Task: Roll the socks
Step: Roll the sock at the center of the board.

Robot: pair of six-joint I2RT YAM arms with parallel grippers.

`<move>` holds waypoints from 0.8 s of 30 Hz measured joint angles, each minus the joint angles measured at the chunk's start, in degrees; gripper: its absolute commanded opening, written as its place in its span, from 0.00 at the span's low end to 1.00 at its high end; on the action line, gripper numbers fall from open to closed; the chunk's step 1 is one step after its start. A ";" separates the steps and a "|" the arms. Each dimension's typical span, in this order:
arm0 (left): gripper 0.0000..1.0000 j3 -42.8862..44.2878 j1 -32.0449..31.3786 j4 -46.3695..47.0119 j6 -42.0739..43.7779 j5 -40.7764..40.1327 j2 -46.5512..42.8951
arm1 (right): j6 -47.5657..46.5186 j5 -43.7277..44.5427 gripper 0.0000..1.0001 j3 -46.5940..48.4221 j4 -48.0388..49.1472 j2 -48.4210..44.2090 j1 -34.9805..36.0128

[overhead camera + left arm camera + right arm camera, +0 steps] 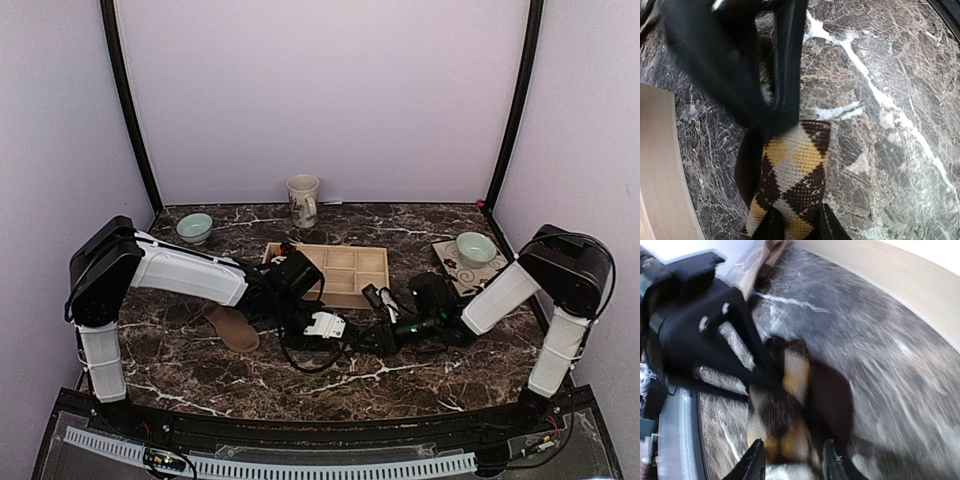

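The dark brown argyle sock (792,180) lies stretched on the marble between my two grippers at mid-table. In the left wrist view my left gripper (800,227) is shut on its near end, a finger pressing each side. The other end of that sock (790,390) shows blurred in the right wrist view. There my right gripper (792,465) has its fingers apart on either side of the sock. From above, the left gripper (345,333) and right gripper (380,325) nearly meet and hide the argyle sock. The plain tan sock (232,327) lies flat under my left forearm.
A wooden compartment tray (375,255) sits just behind the grippers; its edge (660,175) is close on the left wrist view's left side. A mug (303,200) stands at the back. One green bowl (194,228) is back left. Another bowl (475,248) rests on a patterned plate (447,268) at right.
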 measured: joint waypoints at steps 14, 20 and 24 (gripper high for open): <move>0.22 12.09 4.31 -16.33 -0.22 14.73 7.28 | -16.87 21.35 0.51 -12.83 -5.99 -25.81 11.65; 0.22 16.65 6.01 -21.73 -0.15 19.80 10.75 | -26.97 30.16 0.52 -7.30 -13.55 -24.63 18.47; 0.21 20.46 6.80 -26.38 0.70 22.67 13.62 | -32.85 33.75 0.53 -3.56 -16.44 -22.01 21.68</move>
